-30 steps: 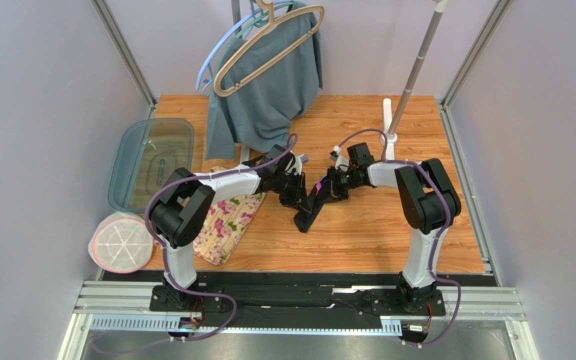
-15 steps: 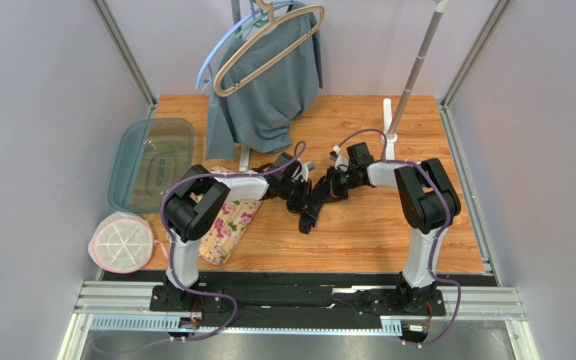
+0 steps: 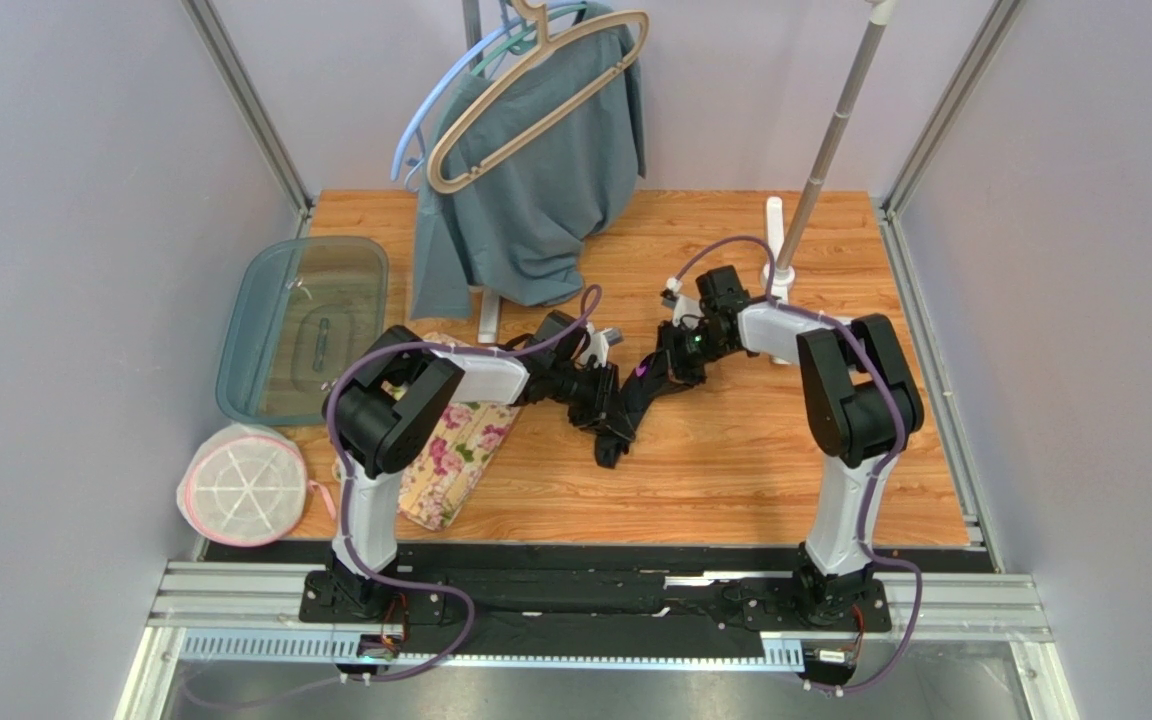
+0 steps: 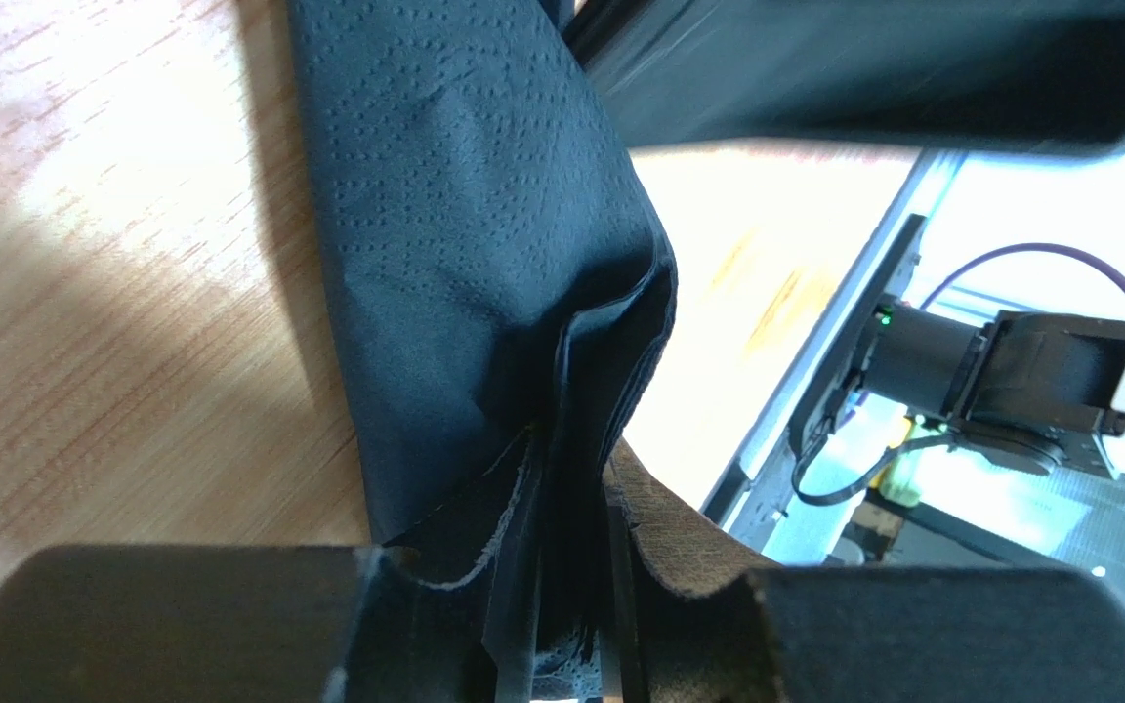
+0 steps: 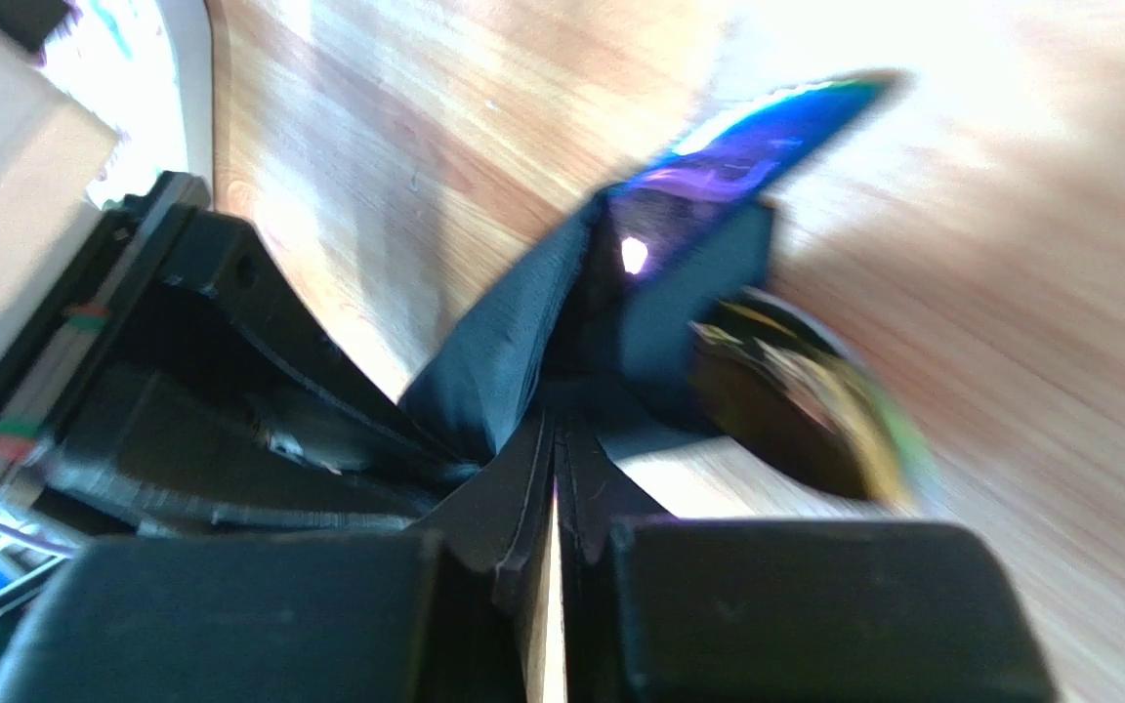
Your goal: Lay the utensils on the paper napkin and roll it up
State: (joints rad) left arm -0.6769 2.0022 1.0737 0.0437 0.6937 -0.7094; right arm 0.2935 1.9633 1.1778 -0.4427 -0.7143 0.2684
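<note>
Black and bunched into a long narrow strip, the paper napkin [image 3: 632, 396] lies on the wooden counter [image 3: 748, 480] between the 2 arms. Its long axis runs diagonally from the far right down to the near left. The left gripper [image 3: 597, 408] has its jaws almost fully closed on the near-left part of the strip, and the left wrist view shows the dotted folds pinched between them. The right gripper [image 3: 674, 363] is drawing away from the far-right end without holding it. The right wrist view shows the utensils [image 5: 781, 132]: an iridescent blue-purple tip pokes out past the napkin's folds, and a blurred spoon bowl [image 5: 803, 418] sits just beside them. At the counter's left edge stands a lidded teal container [image 3: 301, 323]; its contents cannot be made out.
</note>
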